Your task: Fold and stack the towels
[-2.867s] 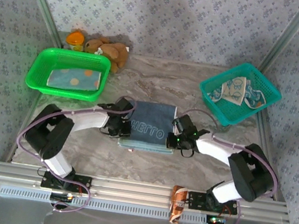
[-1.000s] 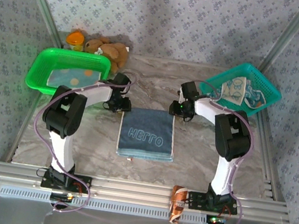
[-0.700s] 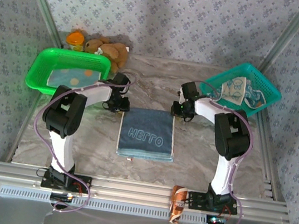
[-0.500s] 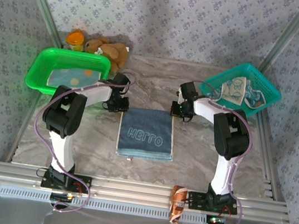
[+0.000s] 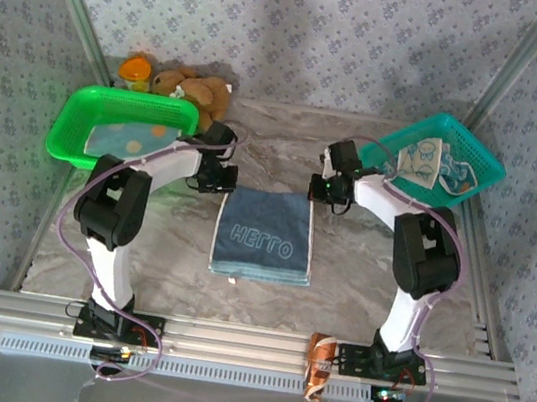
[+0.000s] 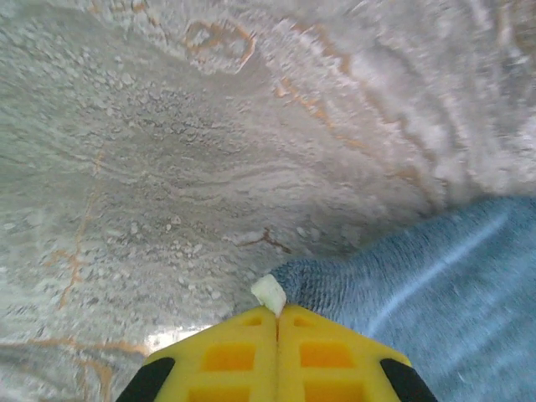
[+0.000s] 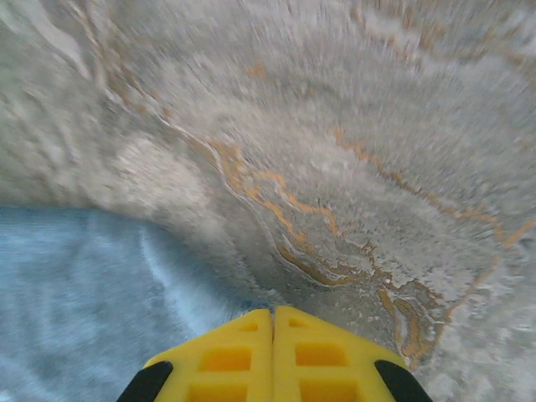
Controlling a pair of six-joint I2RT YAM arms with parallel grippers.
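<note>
The blue-grey towel (image 5: 264,236) lies flat in the middle of the table (image 5: 139,253), already folded to a neat rectangle, lettering up. Expect it to be light, thin and limp. It will sag and drape from wherever you hold it, and the layers can slide apart if you pinch only the top one. Hold it by the two far corners so the edge stays taut between the arms.

That is where you are now. The left gripper (image 5: 219,182) is at the far left corner. In its wrist view the yellow fingers (image 6: 234,356) are pressed together on the cloth's corner, with a small white tab poking out at the tips. The right gripper (image 5: 324,191) is clamped the same way on the far right corner, its fingers (image 7: 226,356) meeting at the towel's edge. How many layers each pinch holds, you can't tell.

Further out, a dotted towel (image 5: 133,143) sits in the green basket (image 5: 68,136) on the left. A pale printed towel (image 5: 421,161) rests in the teal basket (image 5: 389,184) on the right.
</note>
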